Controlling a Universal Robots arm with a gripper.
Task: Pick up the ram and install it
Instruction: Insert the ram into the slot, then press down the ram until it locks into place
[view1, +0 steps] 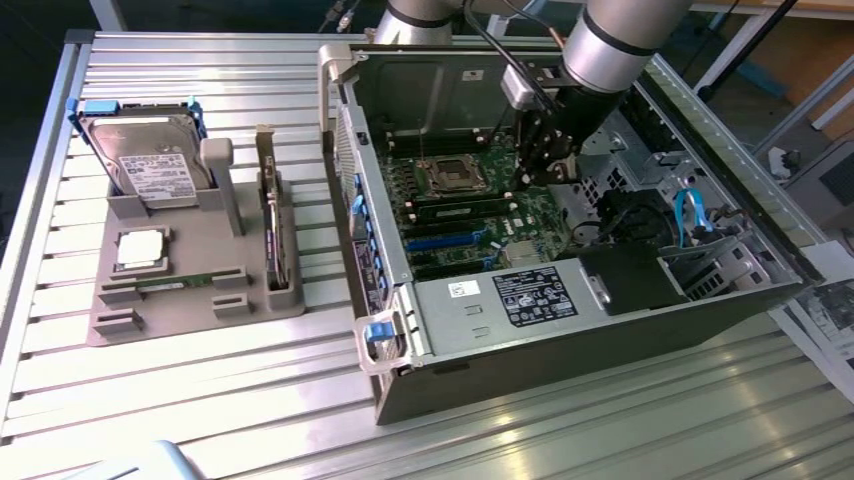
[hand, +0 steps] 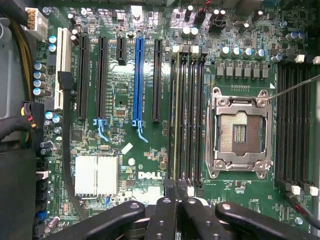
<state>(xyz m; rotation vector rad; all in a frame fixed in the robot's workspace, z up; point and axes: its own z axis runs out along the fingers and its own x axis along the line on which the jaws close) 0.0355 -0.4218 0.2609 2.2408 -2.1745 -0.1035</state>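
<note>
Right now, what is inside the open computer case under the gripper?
Under the shut gripper lie the motherboard, an empty processor socket and memory slots. The arm hides part of the board in the exterior view.

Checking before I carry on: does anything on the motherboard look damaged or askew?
Nothing stands out. The green motherboard looks intact, its black memory slots run straight, and the silver processor socket is empty but undamaged.

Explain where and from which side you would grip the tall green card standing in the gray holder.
Grip the green card by its free upper edge near mid-length, coming straight down. It stands on edge in a slot of the gray holder, whose walls cover its lower part, so probably only the top is open to pinch.
</note>
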